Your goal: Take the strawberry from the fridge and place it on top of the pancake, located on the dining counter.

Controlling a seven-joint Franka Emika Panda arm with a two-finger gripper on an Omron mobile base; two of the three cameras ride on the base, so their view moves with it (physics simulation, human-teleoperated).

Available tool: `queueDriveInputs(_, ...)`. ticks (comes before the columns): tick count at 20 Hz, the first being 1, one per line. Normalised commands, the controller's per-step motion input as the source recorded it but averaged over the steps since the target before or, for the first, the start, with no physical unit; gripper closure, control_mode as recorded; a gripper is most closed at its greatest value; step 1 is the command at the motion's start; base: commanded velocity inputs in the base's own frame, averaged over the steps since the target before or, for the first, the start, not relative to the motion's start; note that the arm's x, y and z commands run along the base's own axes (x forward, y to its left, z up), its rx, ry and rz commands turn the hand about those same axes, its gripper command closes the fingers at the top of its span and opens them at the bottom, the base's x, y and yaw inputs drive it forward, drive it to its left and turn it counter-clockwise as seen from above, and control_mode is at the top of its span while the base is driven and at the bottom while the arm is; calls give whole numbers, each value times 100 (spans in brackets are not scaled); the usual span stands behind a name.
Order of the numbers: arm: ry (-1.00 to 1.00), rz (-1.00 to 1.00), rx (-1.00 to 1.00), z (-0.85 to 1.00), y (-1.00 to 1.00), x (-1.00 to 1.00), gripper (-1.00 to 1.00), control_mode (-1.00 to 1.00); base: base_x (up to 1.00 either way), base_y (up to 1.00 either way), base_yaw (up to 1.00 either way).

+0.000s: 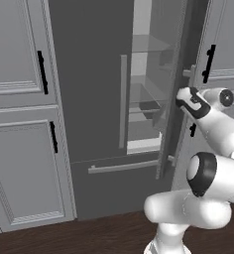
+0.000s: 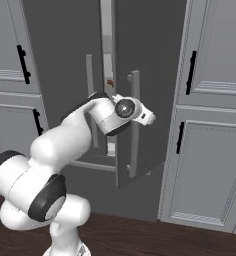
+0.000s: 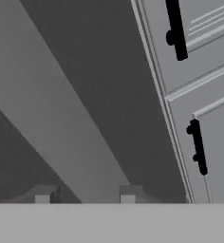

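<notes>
The dark grey fridge [image 1: 89, 74] stands ahead with its right door [image 2: 150, 50] swung partly open, showing pale shelves [image 1: 146, 94] inside. My gripper [image 1: 181, 101] is at that door's long bar handle [image 2: 135, 125]. In the hand view the handle [image 3: 61, 109] runs slantwise down between my gripper's [image 3: 85, 195] two tips. The fingers stand apart, with a dark gap on the left side of the bar. A tiny reddish spot [image 2: 110, 82] shows through the door gap, too small to tell whether it is the strawberry. The pancake and the dining counter are out of view.
Light grey panelled cabinets with black handles flank the fridge on the left [image 1: 20, 99] and right [image 2: 210, 125]. The left fridge door [image 1: 94, 59] is closed, with the bottom drawer [image 1: 124, 167] below. A dark wood floor [image 1: 89, 238] lies in front.
</notes>
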Motion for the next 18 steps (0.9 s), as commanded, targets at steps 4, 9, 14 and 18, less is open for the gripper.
queueDriveInputs(4,1,-16,18,29,-100,-67,100,-100,0,0,0)
queueDriveInputs(9,0,-11,17,24,-99,-72,-100,-100,0,0,0)
queueDriveInputs(14,-9,0,4,37,-25,-99,-100,-100,0,0,0)
queueDriveInputs(18,-4,1,-18,45,66,-99,-100,-100,0,0,0)
